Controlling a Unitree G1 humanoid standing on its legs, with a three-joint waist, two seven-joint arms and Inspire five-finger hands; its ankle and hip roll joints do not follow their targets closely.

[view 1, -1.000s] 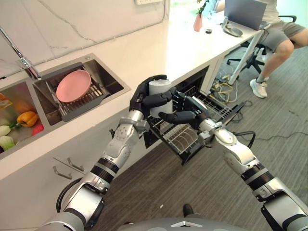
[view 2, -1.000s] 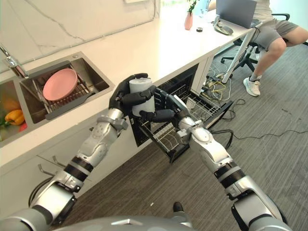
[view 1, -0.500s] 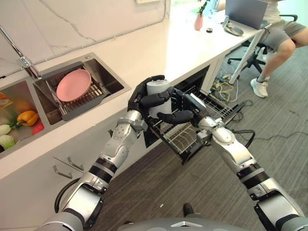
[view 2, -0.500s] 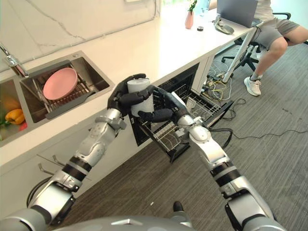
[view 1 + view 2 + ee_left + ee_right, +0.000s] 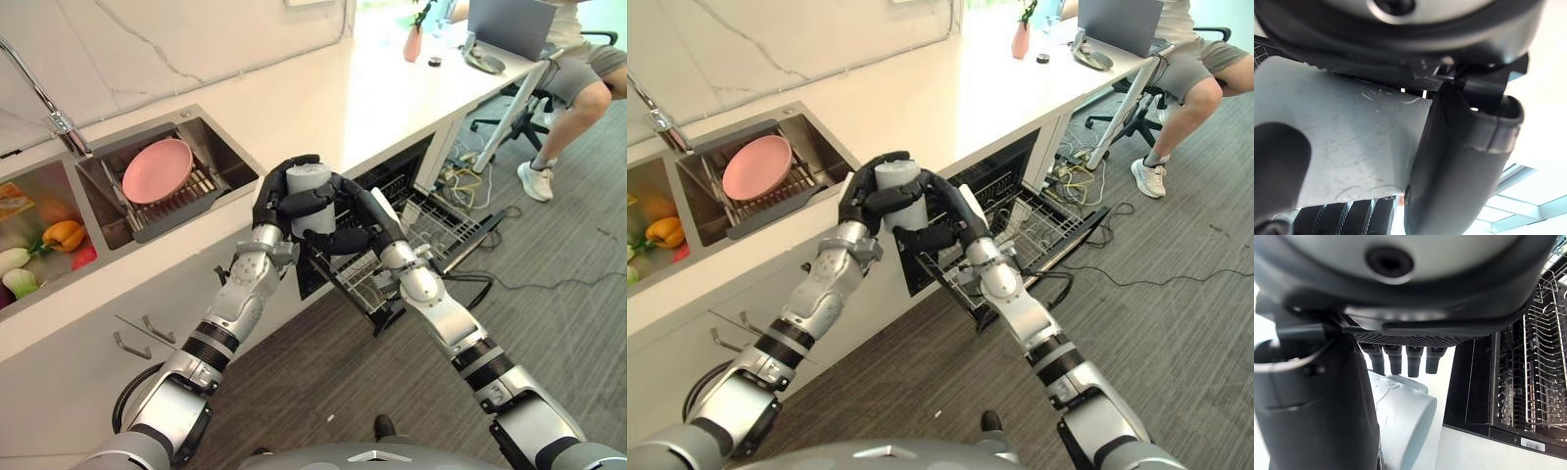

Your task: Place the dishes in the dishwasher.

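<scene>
1. Right now the left hand [image 5: 282, 201] has its fingers curled round a pale grey cup [image 5: 310, 196], holding it upside down in the air in front of the counter edge [image 5: 323, 147], above the open dishwasher [image 5: 392, 196].
2. Meanwhile the right hand [image 5: 358, 223] is open beside the same cup on the other side, not gripping it; in the right wrist view the cup [image 5: 1400, 426] is in sight with the fingers [image 5: 1408, 360] not closed on it. Only the left hand grips it.
3. Judged from this, the step in hand is a handover of the cup from left to right, with loading not yet begun.
4. Below and to the robot's right, the wire rack [image 5: 421, 230] is pulled out of the dishwasher and looks free of dishes.
5. Next, the left hand would need to let go cleanly once the right has a firm hold, then the right would carry the cup down into the rack.
6. Elsewhere, a pink plate [image 5: 154, 171] waits on a drainer in the sink [image 5: 220, 157], well apart from the hands, and a seated person [image 5: 588, 78] is at the far desk.
</scene>
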